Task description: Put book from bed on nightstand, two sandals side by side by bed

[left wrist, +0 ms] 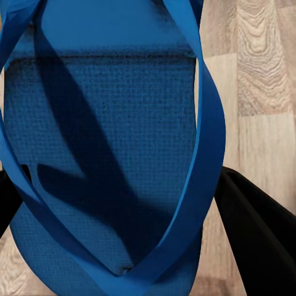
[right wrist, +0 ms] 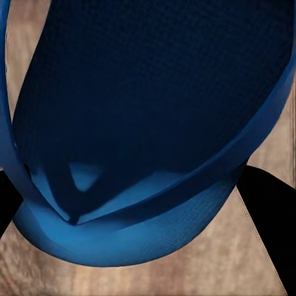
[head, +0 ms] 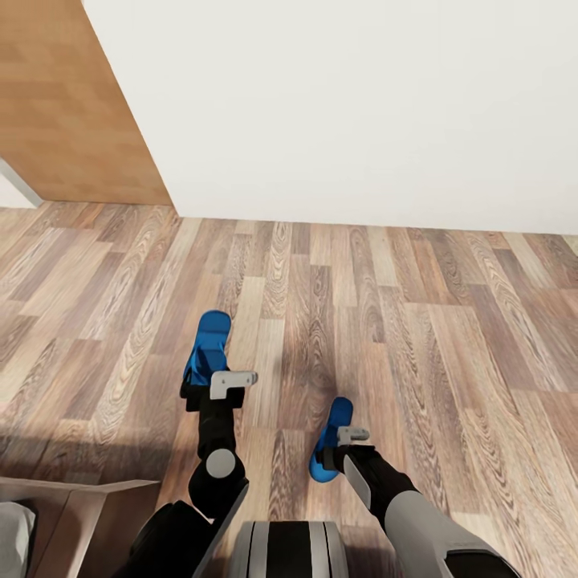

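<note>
Two bright blue sandals are held above the wood-plank floor. My left gripper (head: 197, 385) is shut on the toe end of one sandal (head: 209, 347), whose heel points toward the wall. My right gripper (head: 327, 457) is shut on the other sandal (head: 332, 437), which hangs lower and nearer my trunk. Close up, the left wrist view has the sandal's sole and straps (left wrist: 105, 154) between black fingers (left wrist: 259, 240). The right wrist view has the second sandal (right wrist: 148, 123) between its black fingers (right wrist: 271, 209). The book and the nightstand are out of view.
A white wall (head: 361, 104) closes the far side, with a light wooden door panel (head: 72, 104) at the far left. A brown wooden edge (head: 80, 502) with a pale grey patch (head: 14, 538) sits at the near left beside my base. Plank floor (head: 449, 353) stretches to the right.
</note>
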